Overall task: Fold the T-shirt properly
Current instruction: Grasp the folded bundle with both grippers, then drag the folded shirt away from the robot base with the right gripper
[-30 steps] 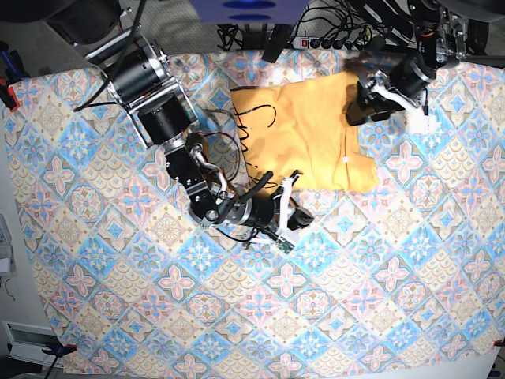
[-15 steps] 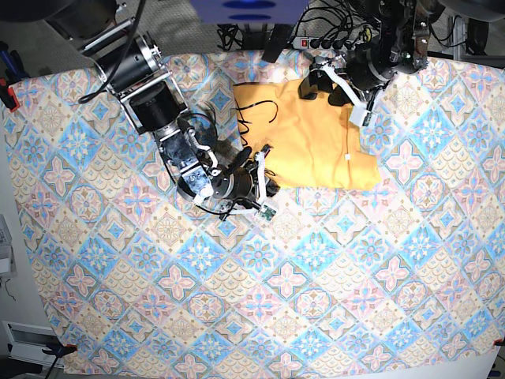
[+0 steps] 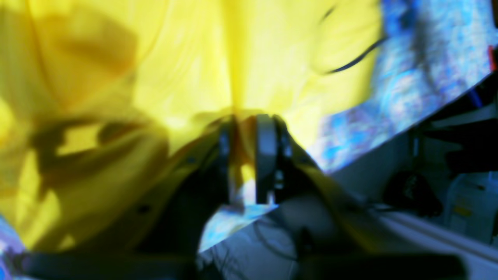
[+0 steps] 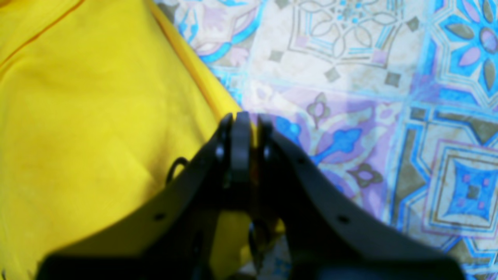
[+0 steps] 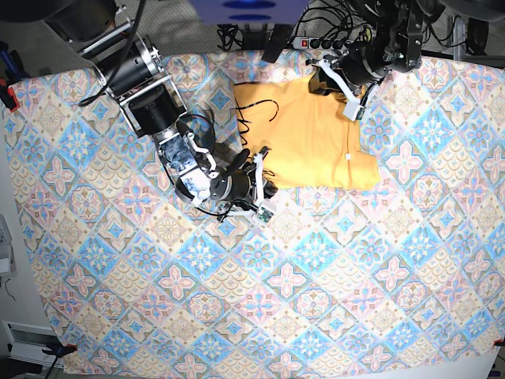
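The yellow-orange T-shirt [image 5: 312, 134] lay partly folded at the far side of the table, on the tablecloth [image 5: 331, 268] with its blue and pink diamond shapes. Black curly writing [image 5: 251, 114] showed on the shirt's side nearest my right arm. My right gripper [image 5: 263, 175] sat at the near corner of the shirt on that side. In the right wrist view I saw its jaws [image 4: 249, 128] pressed together on the hem of the shirt [image 4: 97, 116], just where the cloth met the tablecloth [image 4: 350, 77]. My left gripper [image 5: 327, 73] was at the far edge of the shirt, near the back of the table. In the left wrist view, which was very blurry, its jaws [image 3: 249, 136] stood close together with a fold of the shirt [image 3: 194, 58] pinched between them. The patterned tablecloth [image 3: 412, 77] showed beside the shirt there. Behind the table I saw a power strip [image 5: 331, 39] with black cables [image 5: 237, 35] near it.
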